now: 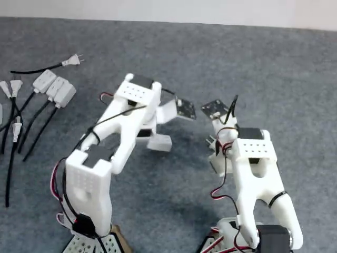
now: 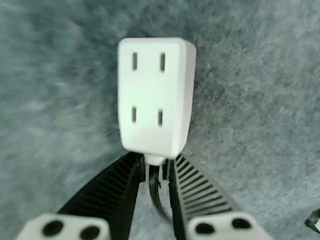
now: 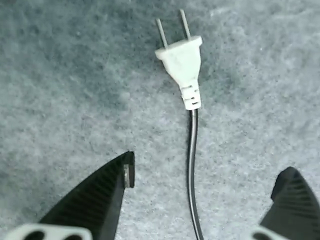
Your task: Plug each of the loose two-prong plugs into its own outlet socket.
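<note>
A white outlet socket [image 2: 155, 95] with two pairs of slots is held just above the grey carpet. My left gripper [image 2: 156, 165] is shut on its cord end, where a black cord comes out. In the high view this socket [image 1: 159, 142] sits near the middle, just below the left arm's wrist. A white two-prong plug [image 3: 181, 62] lies flat with its prongs pointing away from my right gripper [image 3: 210, 170]. That gripper is open, and the plug's black cord [image 3: 192, 160] runs between its fingers without touching them. In the high view the right gripper [image 1: 216, 150] is to the right of the socket.
At the far left of the carpet lie several more white sockets [image 1: 55, 88] and loose plugs [image 1: 72, 60] with black cords [image 1: 31, 126]. Grey carpet [image 1: 274, 74] stretches behind and to the right of the arms.
</note>
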### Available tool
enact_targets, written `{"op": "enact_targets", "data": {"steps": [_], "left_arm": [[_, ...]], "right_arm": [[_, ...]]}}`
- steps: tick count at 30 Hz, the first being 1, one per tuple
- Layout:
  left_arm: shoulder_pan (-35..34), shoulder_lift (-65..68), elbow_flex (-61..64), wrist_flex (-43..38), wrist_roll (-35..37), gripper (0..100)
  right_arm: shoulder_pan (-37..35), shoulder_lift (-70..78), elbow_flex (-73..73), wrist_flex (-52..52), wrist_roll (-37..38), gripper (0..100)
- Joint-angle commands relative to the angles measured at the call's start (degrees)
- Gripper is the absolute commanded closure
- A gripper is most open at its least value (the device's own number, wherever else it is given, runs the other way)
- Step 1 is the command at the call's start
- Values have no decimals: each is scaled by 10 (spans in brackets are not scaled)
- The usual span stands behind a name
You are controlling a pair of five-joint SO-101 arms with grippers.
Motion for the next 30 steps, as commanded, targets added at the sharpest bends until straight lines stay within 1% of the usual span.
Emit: {"op": "enact_targets", "data": {"steps": [1, 4, 6, 10, 12, 16, 21, 26, 30], "left_arm": [[9, 40, -3, -4, 5, 995], [9, 63, -22, 4, 5, 995], [9, 65, -32, 25, 5, 979], [6, 64, -62, 53, 10, 860], [6, 64, -83, 75, 16, 820], [3, 54, -115, 97, 16, 816], [-10, -31, -118, 97, 16, 812], [-10, -118, -116, 98, 20, 811], [-11, -161, -117, 97, 27, 812]], "right_arm": [[7, -18, -7, 20, 21, 580], [6, -18, -8, 26, 22, 580], [6, -18, -8, 27, 23, 580], [-16, -18, -9, 36, 23, 580], [-36, -19, -9, 45, 23, 580], [-62, -18, -35, 72, 21, 580], [-66, -18, -86, 115, 19, 580], [-66, -17, -92, 119, 22, 580], [-66, -17, -93, 119, 25, 580]]}}
